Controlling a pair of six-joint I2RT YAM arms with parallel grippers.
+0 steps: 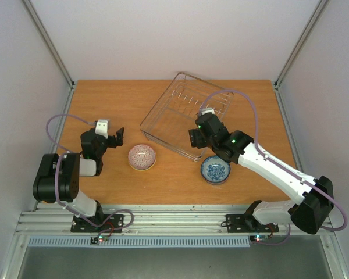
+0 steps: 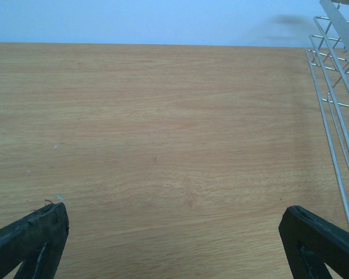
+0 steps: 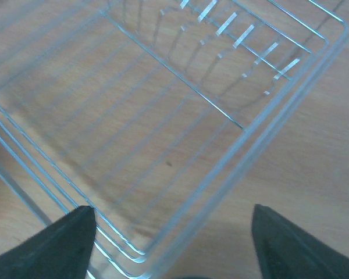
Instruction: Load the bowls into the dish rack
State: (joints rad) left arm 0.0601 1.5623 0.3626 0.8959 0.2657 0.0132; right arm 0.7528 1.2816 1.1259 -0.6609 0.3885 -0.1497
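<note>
The wire dish rack (image 1: 183, 113) sits turned at an angle at the middle back of the table, with no bowl in it. A pink-red patterned bowl (image 1: 142, 157) sits in front of its left corner. A blue-and-white bowl (image 1: 215, 169) sits in front of its near corner. My right gripper (image 1: 196, 138) is open and empty above the rack's near corner (image 3: 134, 256). My left gripper (image 1: 113, 138) is open and empty over bare wood left of the pink-red bowl; the rack's edge (image 2: 334, 116) shows at its right. No plain green or grey bowls are in view.
Frame posts (image 1: 52, 46) and pale walls close in the table (image 1: 104, 104) at left, right and back. The right arm's forearm (image 1: 267, 165) passes just right of the blue-and-white bowl.
</note>
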